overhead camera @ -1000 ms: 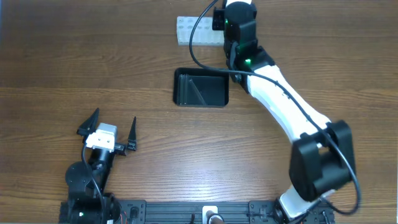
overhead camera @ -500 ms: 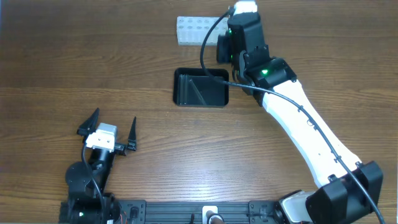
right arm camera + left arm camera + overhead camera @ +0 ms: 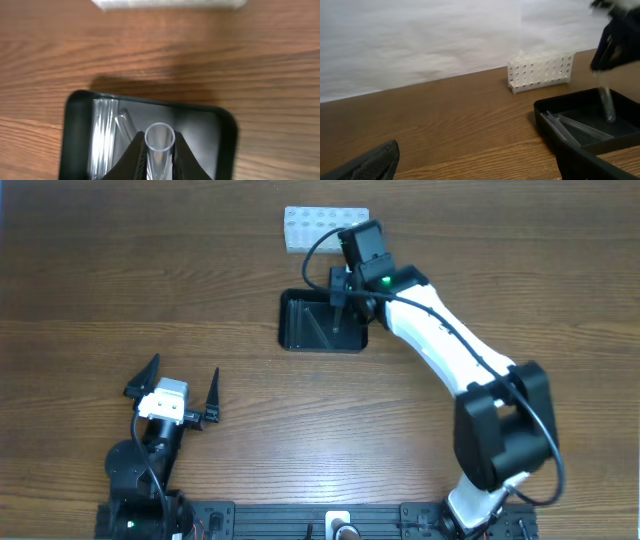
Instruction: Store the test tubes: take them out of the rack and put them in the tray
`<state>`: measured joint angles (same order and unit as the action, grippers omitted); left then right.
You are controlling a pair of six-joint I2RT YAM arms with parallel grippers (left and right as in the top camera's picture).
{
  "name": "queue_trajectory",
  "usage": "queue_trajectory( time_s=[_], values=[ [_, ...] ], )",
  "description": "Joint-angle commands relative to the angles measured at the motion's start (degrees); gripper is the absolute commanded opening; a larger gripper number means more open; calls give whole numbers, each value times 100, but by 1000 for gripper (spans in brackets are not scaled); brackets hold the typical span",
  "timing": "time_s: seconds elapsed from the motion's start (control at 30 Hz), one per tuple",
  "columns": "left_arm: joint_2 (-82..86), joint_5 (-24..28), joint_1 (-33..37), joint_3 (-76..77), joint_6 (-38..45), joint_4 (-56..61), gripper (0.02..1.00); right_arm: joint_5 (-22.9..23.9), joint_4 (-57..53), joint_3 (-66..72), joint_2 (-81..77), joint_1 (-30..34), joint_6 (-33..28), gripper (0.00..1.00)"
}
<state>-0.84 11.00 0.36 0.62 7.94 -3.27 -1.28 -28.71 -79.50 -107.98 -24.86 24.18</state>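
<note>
A white test tube rack [image 3: 325,228] stands at the far side of the table, its holes looking empty from above. Just in front of it lies a black tray [image 3: 283,320] holding a few clear tubes [image 3: 315,328]. My right gripper [image 3: 341,286] hangs over the tray, shut on a clear test tube [image 3: 159,138] that points down into the tray [image 3: 75,135]. From the left wrist view the held tube [image 3: 606,102] hangs upright over the tray [image 3: 545,107], with the rack [image 3: 541,71] behind. My left gripper [image 3: 172,385] stands open near the front left, far from both.
Bare wooden table surrounds the tray and rack. A white wall [image 3: 420,35] rises behind the table's far edge. The right arm [image 3: 450,340] stretches diagonally from the front right to the tray.
The right gripper has come back from over the rack to above the tray, carrying the tube and lowering. The left arm has not moved.
</note>
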Motion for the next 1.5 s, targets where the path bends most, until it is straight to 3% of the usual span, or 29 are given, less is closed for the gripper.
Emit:
queue_trajectory(
  time_s=[0.03, 0.13, 0.4, 0.73, 0.83, 0.9, 1.0, 1.07, 1.37, 1.5],
  values=[
    [50, 74, 28, -28, 66, -4, 1000, -216, 131, -24, -258, -48, 111, 134],
    [50, 74, 28, -28, 66, -7, 1000, -214, 129, -24, -317, -63, 109, 211],
    [50, 74, 28, -28, 66, -4, 998, -236, 59, -24, -372, -74, 109, 200],
    [50, 74, 28, -28, 66, -4, 1000, -227, -13, -24, -74, -129, -74, 312],
    [50, 74, 28, -28, 66, -4, 1000, 42, -214, -24, 264, -229, -219, 356],
    [50, 74, 28, -28, 66, -7, 1000, 546, -315, -7, 573, -321, -219, 404],
    [50, 74, 28, -28, 66, -4, 1000, 1405, -205, 120, 1095, -398, -343, 562],
    [50, 74, 28, -28, 66, -4, 1000, 1703, 46, 299, 1576, -348, -684, 704],
    [50, 74, 28, -28, 66, -4, 1000, 1423, 566, 1694, 4164, 612, -1755, 982],
    [50, 74, 28, -28, 66, -4, 1000, 1423, 905, 2688, 5504, 931, -2312, 993]
  ],
)
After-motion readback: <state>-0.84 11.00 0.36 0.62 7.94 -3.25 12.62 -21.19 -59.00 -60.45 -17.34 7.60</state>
